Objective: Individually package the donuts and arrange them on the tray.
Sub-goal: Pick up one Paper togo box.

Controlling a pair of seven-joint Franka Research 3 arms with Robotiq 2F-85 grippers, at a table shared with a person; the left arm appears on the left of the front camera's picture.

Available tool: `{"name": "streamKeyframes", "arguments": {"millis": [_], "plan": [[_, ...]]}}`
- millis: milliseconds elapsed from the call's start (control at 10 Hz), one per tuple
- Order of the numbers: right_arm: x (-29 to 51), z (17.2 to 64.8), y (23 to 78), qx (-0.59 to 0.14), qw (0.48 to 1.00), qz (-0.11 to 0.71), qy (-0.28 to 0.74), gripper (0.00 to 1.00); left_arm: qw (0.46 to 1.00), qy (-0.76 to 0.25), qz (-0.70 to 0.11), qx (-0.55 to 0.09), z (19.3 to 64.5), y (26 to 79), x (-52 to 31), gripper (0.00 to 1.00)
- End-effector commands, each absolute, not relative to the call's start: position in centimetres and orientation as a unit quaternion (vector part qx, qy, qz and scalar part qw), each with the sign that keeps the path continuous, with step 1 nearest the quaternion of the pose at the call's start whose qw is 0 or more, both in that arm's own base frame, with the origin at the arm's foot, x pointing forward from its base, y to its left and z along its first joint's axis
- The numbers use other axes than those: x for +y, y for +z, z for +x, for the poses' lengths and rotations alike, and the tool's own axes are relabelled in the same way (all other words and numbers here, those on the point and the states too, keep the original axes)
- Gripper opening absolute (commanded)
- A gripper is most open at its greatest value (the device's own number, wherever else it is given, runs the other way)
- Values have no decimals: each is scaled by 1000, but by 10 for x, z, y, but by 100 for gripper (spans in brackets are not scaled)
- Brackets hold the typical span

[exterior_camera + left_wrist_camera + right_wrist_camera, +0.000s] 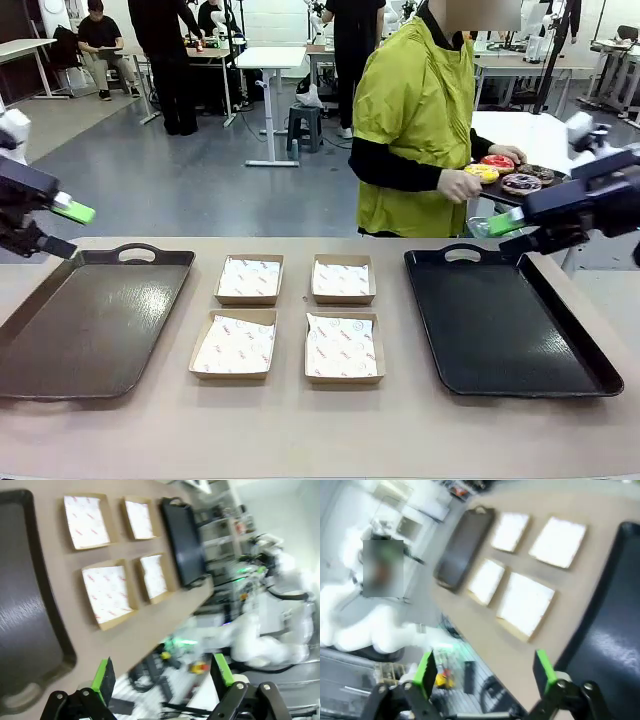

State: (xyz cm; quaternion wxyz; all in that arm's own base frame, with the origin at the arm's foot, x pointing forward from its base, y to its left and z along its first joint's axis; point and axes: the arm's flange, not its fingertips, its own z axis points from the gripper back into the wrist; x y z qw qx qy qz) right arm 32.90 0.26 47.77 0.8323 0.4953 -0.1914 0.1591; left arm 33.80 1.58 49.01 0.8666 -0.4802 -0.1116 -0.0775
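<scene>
- left jaws and right jaws both spread wide, empty
- donuts on the person's platter, beyond the surface
- I'd wait for the hand-off, then one per cardboard box, pinching sides not icing

Left gripper sits far left, jaws wide apart, fingers pointing inward and slightly down. Right gripper mirrors it at right, jaws equally wide. Both held high, well apart.
</scene>
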Motion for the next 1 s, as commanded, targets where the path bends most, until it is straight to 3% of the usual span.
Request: {"name": "streamKeyframes", "arguments": {"millis": [0, 400, 900], "plan": [[-37, 322, 452, -143, 728, 670, -18, 100, 752, 109, -646, -72, 340, 472, 57, 100], [-120, 299, 435, -173, 727, 659, -90, 100, 713, 176, -673, -80, 316, 453, 139, 100], [-126, 307, 435, -152, 795, 582, -84, 100, 780, 169, -597, -73, 321, 441, 144, 100]]}}
